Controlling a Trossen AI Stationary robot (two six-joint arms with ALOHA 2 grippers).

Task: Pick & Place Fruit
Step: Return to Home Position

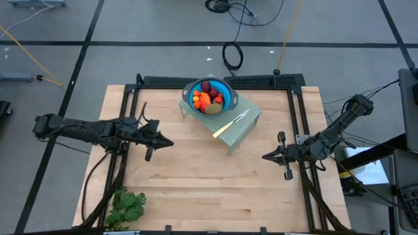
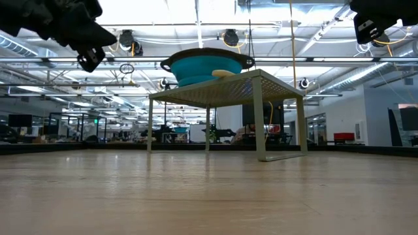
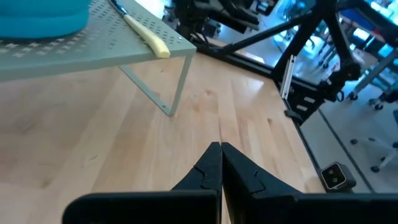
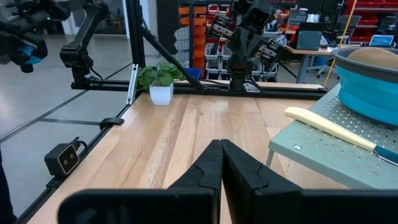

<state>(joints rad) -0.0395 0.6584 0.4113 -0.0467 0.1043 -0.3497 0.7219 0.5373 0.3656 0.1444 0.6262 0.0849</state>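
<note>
On the shelf (image 1: 247, 125) at the back of the desk (image 1: 209, 186), the fruit (image 1: 209, 98) is gathered in the blue bowl (image 1: 228, 89) beside the knife (image 1: 230, 124), so the left gripper (image 1: 168, 143) and right gripper (image 1: 266, 156), both closed and empty, are held well clear, apparently with nothing left to be picked.

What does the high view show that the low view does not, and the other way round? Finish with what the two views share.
Only the high view: the fruit lying inside the blue strainer bowl, and the leafy green bunch by the table's edge on the left arm's side.
Only the low view: the open space beneath the shelf and the room behind.
Both: the bowl standing on the shelf, with the left gripper and the right gripper raised above the table on either side.
</note>
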